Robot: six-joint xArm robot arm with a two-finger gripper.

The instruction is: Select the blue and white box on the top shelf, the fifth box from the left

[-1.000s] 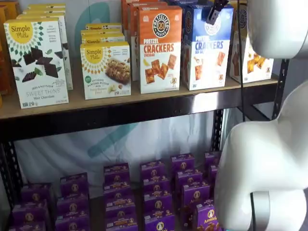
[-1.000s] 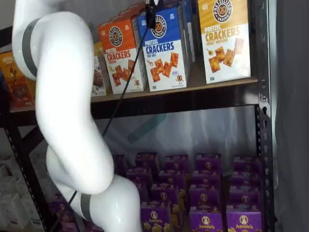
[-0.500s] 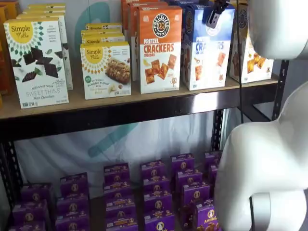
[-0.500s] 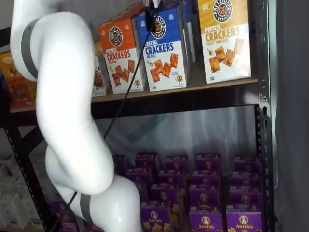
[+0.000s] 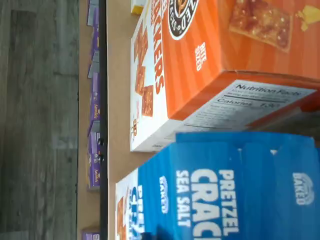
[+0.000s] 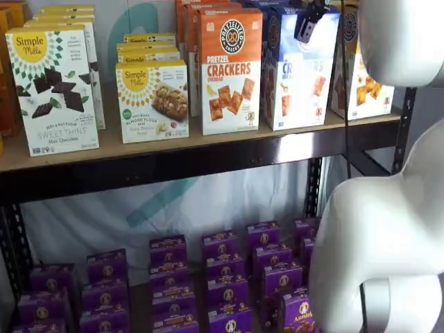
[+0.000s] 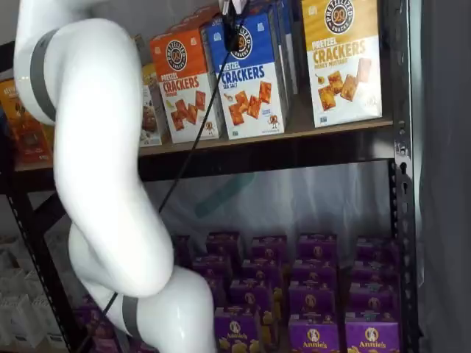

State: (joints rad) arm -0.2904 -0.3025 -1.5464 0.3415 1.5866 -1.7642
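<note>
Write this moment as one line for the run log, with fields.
stage: approach | target: blue and white box, upright on top shelf | pincer: at box's top front, grip state unclear | neighbour: orange cheddar crackers box

1. The gripper (image 6: pixel 308 22) shows only as dark fingers hanging from the upper edge in both shelf views; whether a gap exists cannot be told.
2. The blue and white box (image 6: pixel 300 68) directly behind the fingers has its logo partly covered.
3. In the wrist view, that box's lettering is cut off mid-word.
</note>
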